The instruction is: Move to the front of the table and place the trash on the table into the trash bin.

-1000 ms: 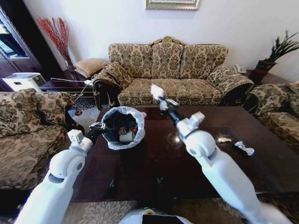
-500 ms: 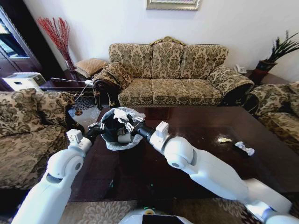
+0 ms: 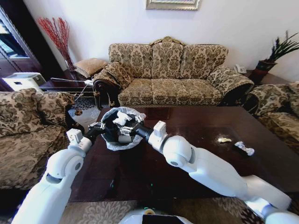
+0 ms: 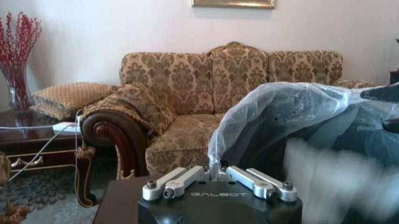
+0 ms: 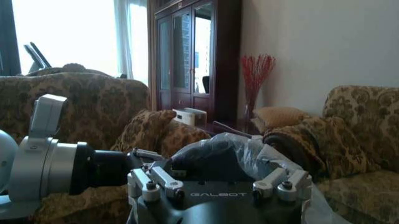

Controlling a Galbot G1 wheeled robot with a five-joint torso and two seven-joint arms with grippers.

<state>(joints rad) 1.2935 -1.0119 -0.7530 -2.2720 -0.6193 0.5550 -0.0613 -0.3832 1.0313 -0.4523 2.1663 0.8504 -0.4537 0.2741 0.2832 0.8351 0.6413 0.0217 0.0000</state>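
- The desk [image 3: 154,172] is the big glossy dark one, and the robot is parked at its near long edge with both arms reaching toward the far left corner.
- The trash bin [image 3: 110,142] sits on the desk at that far left corner, white bag ruffled over the rim, with a few pieces already lying inside.
- The left pincer [image 3: 96,127] is pinched shut on the bag at the bin's left rim; the left wrist view shows the plastic caught right between its fingers [image 4: 249,177].
- The right pincer [image 3: 125,125] is right over the bin's mouth with a crumpled white tissue [image 3: 119,117] at its tip. It's opened and has let go of the tissue.
- Smallest stuff: a yellowish wrapper [image 3: 224,140] and a crinkled silver one [image 3: 244,148] near the desk's right edge, well apart from the bin.
- What could go wrong, I reckon: the tissue is light, so it could snag on the ruffled bag or stick to the fingers and get dragged out. The left arm tugging the liner could also tip the bin.
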